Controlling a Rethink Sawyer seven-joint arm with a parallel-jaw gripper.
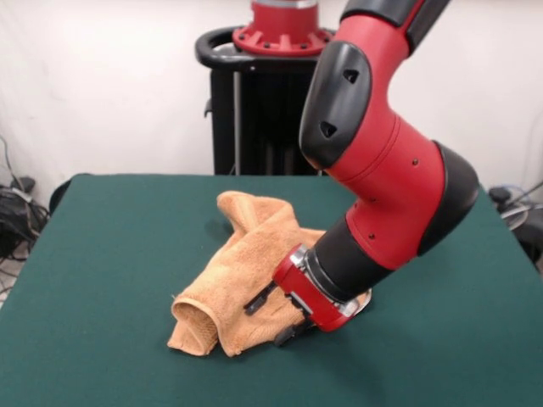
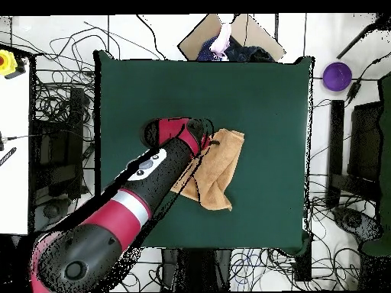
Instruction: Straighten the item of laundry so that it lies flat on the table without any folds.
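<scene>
The orange-tan towel (image 1: 233,284) lies crumpled on the green table (image 1: 102,254) near its middle, with thick folds and a rolled-over lump at its front-left end. In the overhead view the towel (image 2: 220,168) is a bunched, irregular shape partly hidden under the arm. My gripper (image 1: 270,320) is low over the towel's near-right part, tilted, with its two black fingers (image 1: 257,302) spread apart and nothing between them. In the overhead view the gripper (image 2: 205,141) sits at the towel's upper-left edge. The white tag is partly visible by the gripper at the towel's right edge in the front view.
The robot's black pedestal (image 1: 254,102) stands behind the table's far edge. Cables (image 2: 53,107) lie on the floor around the table (image 2: 267,99). A purple round object (image 2: 337,75) and a yellow object (image 2: 7,62) lie off the table.
</scene>
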